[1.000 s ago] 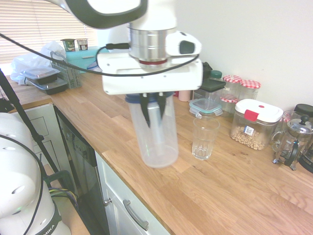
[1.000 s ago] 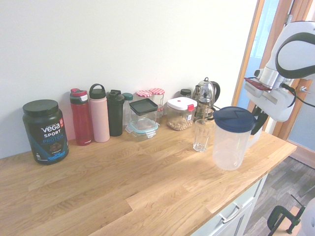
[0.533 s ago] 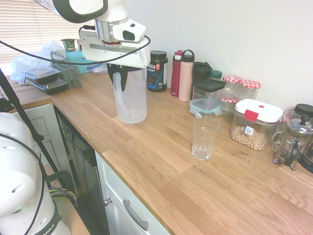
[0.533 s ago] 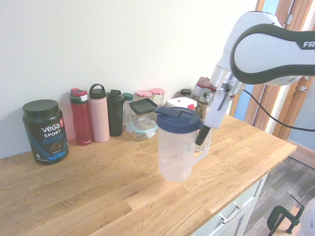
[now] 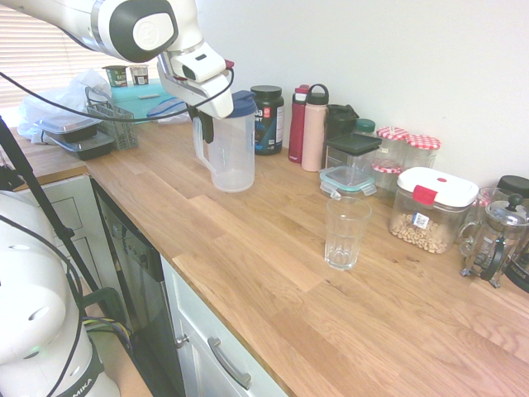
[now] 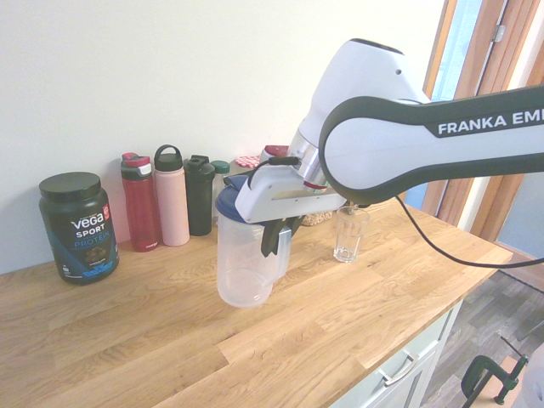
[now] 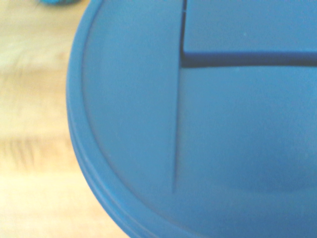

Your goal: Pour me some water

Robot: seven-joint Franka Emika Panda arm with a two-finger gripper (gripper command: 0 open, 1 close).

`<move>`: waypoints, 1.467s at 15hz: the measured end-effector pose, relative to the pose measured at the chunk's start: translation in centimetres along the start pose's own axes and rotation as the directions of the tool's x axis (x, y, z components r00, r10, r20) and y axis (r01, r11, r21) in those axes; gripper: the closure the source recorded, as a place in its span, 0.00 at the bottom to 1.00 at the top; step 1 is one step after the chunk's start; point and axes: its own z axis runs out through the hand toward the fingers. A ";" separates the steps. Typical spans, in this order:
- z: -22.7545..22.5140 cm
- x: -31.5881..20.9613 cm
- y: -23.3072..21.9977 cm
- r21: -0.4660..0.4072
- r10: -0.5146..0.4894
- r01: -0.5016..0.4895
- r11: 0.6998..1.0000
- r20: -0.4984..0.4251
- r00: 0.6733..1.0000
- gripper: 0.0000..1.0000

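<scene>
Pincer [image 5: 204, 130] closed on the jug's handle [image 5: 202, 155], I should carry the jug [image 5: 235, 155] upright and slowly, tipping only with its spout over the glass [image 5: 344, 236].

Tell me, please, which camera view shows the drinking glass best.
The first exterior view: the glass stands whole there, rim to base, nothing in front. The second exterior view shows it smaller, just beside the robot arm. The wrist view doesn't show it, only the pitcher's blue lid and some counter.
</scene>
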 end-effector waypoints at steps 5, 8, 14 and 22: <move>2.5 -2.6 -1.6 -0.023 0.066 -0.068 0.997 -0.068 0.995 1.00; 4.9 -2.7 -2.5 -0.022 0.081 -0.083 0.996 -0.077 0.994 1.00; 7.9 -2.1 -5.6 -0.012 0.096 -0.097 0.995 -0.044 0.994 0.00; 8.2 -1.8 -6.0 -0.017 0.119 -0.120 0.993 -0.041 0.992 0.00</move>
